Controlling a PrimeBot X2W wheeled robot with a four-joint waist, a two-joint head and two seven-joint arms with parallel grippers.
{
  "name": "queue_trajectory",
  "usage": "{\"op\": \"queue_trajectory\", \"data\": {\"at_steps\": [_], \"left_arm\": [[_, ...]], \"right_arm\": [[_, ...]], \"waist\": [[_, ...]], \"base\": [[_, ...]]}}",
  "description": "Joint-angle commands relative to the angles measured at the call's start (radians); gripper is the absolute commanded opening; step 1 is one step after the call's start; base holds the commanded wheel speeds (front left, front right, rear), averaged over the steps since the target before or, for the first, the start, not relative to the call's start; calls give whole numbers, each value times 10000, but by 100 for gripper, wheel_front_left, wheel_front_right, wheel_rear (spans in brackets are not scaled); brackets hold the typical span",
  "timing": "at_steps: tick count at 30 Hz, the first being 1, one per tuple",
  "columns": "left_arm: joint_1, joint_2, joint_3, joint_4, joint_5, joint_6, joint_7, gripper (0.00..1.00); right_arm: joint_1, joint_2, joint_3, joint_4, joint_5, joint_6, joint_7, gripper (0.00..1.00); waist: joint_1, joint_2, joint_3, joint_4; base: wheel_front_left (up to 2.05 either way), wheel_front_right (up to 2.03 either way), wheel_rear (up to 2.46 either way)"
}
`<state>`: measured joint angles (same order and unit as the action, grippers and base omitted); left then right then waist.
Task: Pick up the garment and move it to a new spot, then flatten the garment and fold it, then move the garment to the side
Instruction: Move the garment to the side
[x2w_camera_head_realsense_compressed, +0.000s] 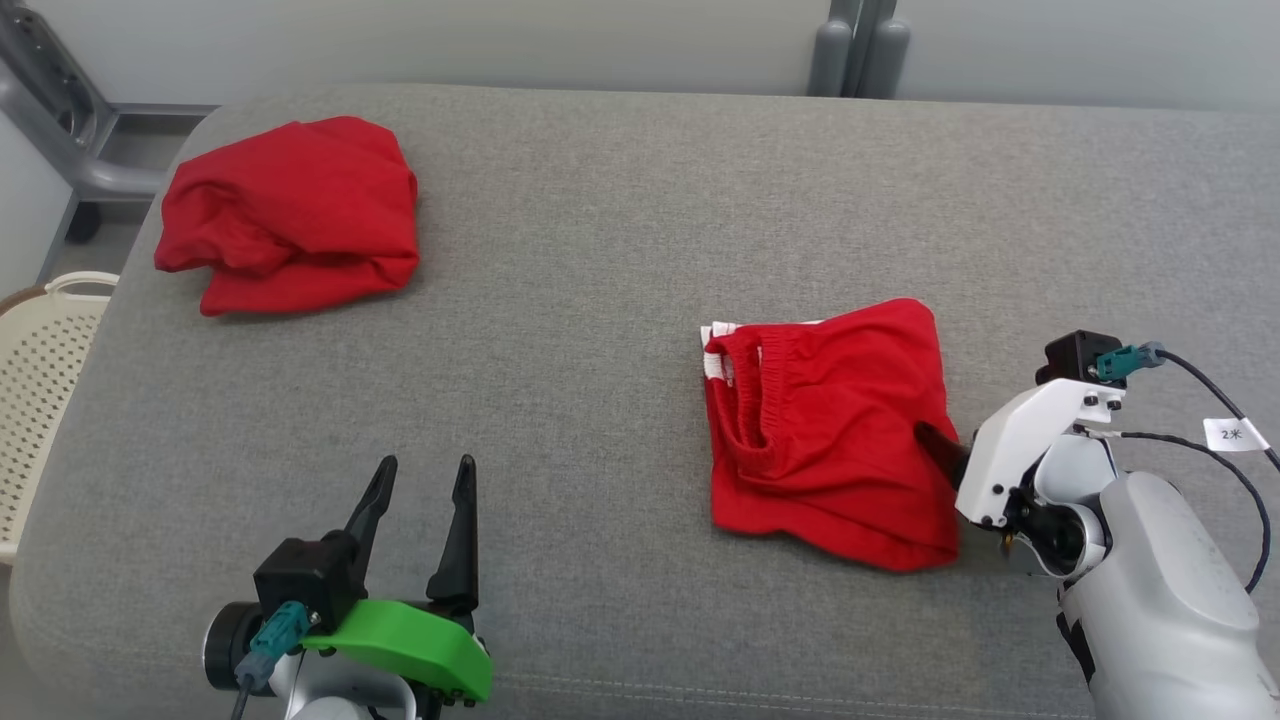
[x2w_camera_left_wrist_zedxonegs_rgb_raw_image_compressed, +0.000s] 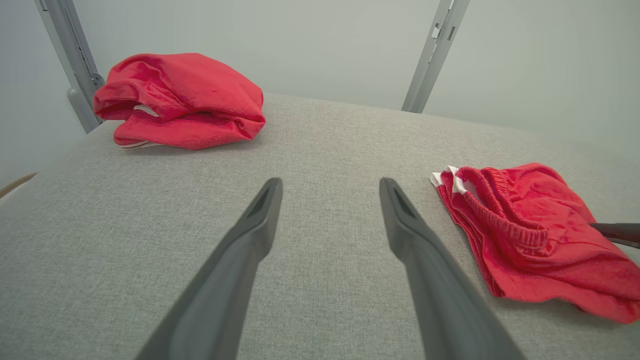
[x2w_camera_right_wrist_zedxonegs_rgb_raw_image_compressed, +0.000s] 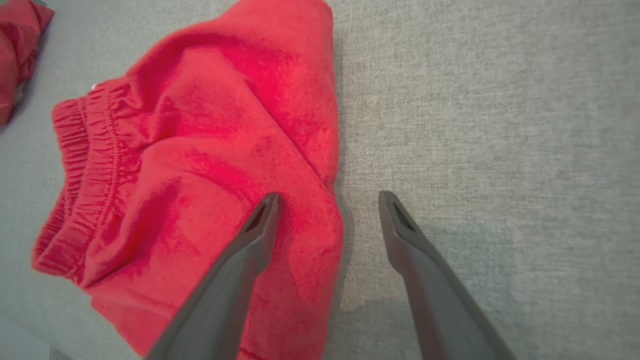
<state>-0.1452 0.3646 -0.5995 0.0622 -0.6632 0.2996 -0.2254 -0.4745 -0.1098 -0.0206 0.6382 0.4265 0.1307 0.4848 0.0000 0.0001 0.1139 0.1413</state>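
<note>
The left gripper (x2w_camera_head_realsense_compressed: 427, 465) is poised over the grey surface (x2w_camera_head_realsense_compressed: 620, 220), well to the left of the folded red shorts (x2w_camera_head_realsense_compressed: 830, 430). Its jaws are spread wide and hold nothing. The shorts lie flat on the surface, with the elastic waistband (x2w_camera_head_realsense_compressed: 745, 400) along their left side. The right gripper (x2w_camera_right_wrist_zedxonegs_rgb_raw_image_compressed: 330, 196) is at the shorts' right edge, its jaws fully apart and straddling that edge. One finger is over the cloth, the other over bare surface, and nothing is pinched. A second red garment (x2w_camera_head_realsense_compressed: 290, 215) lies bunched, well apart from the shorts, far to their left. A cream basket (x2w_camera_head_realsense_compressed: 40, 350) stands farther left still, off the surface.
</note>
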Motion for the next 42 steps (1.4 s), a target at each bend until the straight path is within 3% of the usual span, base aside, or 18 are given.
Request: {"op": "queue_trajectory", "data": {"at_steps": [1, 9, 10, 11, 13, 14, 22, 29, 42], "left_arm": [[-145, 86, 3, -47, 90, 46, 13, 100], [-195, 100, -22, -117, 106, 80, 32, 100], [-196, 100, -20, -119, 104, 76, 28, 100], [-198, 95, -21, -120, 100, 85, 23, 100], [-193, 95, -14, -128, 95, 100, 7, 100], [-181, 97, -3, -133, 91, 111, -5, 100], [-269, 104, 36, -251, 134, 127, -75, 100], [-479, 99, 22, -541, 275, 177, -121, 100], [-1167, 302, 9, -905, 598, 164, 50, 100]], "right_arm": [[-155, 0, -62, 207, -35, 0, -69, 100], [-727, 85, -160, 1268, 9, 0, -293, 100], [-790, 88, -89, 1367, 36, 0, -275, 93], [-840, 90, -25, 1455, 57, 0, -303, 55], [-925, 59, 143, 1556, 138, 0, -354, 22], [-968, 22, 233, 1581, 169, 0, -383, 0], [-1329, -524, 1011, 1350, 540, -4, -606, 0], [-1771, -1061, 1516, 1072, 723, -4, -805, 0], [-2878, -1227, 2167, 1032, 904, -4, -1041, 0]], "waist": [[0, -1, 105, 204], [0, -1, 237, 485], [0, -1, 252, 508], [0, -1, 265, 525], [0, -1, 287, 536], [0, -1, 296, 529], [0, -1, 417, 118], [0, -1, 678, -705], [0, -1, 1511, -3641]], "base": [[0, 0, 0], [0, 0, 0], [0, 0, 0], [0, 0, 0], [0, 0, 0], [0, 0, 0], [0, 0, 0], [0, 0, 0], [0, 0, 0]]}}
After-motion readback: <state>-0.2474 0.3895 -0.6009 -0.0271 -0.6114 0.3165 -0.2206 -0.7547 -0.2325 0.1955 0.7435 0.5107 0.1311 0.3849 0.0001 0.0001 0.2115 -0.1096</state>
